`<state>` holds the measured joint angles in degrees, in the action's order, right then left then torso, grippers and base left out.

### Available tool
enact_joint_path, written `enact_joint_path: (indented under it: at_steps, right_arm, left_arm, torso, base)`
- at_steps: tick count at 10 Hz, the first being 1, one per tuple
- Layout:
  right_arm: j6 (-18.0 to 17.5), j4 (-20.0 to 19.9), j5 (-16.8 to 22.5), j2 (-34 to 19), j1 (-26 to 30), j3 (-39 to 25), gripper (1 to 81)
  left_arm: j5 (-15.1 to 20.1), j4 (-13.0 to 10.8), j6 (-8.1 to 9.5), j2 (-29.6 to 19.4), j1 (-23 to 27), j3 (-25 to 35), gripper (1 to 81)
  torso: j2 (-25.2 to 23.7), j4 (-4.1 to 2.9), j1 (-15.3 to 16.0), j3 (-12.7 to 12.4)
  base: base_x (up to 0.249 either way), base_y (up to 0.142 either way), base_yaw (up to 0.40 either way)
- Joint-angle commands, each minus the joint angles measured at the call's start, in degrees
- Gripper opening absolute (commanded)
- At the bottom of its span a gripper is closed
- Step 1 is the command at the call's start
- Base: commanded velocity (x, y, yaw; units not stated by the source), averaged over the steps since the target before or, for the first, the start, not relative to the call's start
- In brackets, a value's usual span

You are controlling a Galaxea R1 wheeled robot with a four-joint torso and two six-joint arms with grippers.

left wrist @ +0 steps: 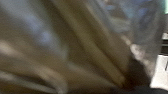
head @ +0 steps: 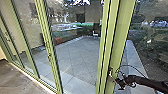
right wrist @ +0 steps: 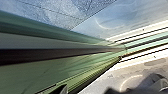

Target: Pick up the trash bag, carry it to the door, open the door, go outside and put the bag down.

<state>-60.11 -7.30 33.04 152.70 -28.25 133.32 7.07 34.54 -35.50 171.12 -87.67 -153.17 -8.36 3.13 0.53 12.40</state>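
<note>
At the lower right of the head view, my right gripper [head: 120,82] is beside the handle [head: 110,73] on a green door frame [head: 112,45]; whether they touch is unclear. The glass door [head: 77,50] shows paving through it. In the right wrist view, the green frame [right wrist: 62,71] runs down to a metal floor track [right wrist: 140,53]. The translucent trash bag [left wrist: 82,45] hangs close in the left wrist view, its folds drawn together toward the dark part at the picture's edge, where my left gripper [left wrist: 125,86] is shut on it.
More green-framed glass panels [head: 28,45] stretch away to the left, with brown indoor floor [head: 17,80] before them. Beyond the glass lie grey paving [head: 82,57], a pale ledge [head: 137,60] and planted ground [head: 155,40] on the right.
</note>
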Motion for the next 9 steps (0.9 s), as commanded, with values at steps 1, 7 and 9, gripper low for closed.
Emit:
enact_joint_path:
  at_steps: [1,7,9]
  right_arm:
    - [-2.29,0.27,0.19,0.89,8.50,-2.09,81.1]
    - [-2.20,0.35,0.54,-4.56,10.61,-5.53,81.1]
    - [-2.12,0.97,0.63,-7.10,11.58,-7.11,81.1]
  left_arm:
    - [5.50,0.53,-0.10,0.02,1.67,0.24,1.0]
    - [5.50,0.53,-0.10,0.28,1.67,0.24,1.0]
    - [5.50,0.53,-0.10,0.10,1.67,0.24,1.0]
  torso:
    - [0.00,0.00,0.00,0.00]
    - [0.00,0.00,-0.02,0.02]
    - [0.09,0.00,0.09,0.09]
  base:
    - [0.081,0.000,0.000]
    - [0.089,0.000,0.000]
    - [0.000,0.000,0.000]
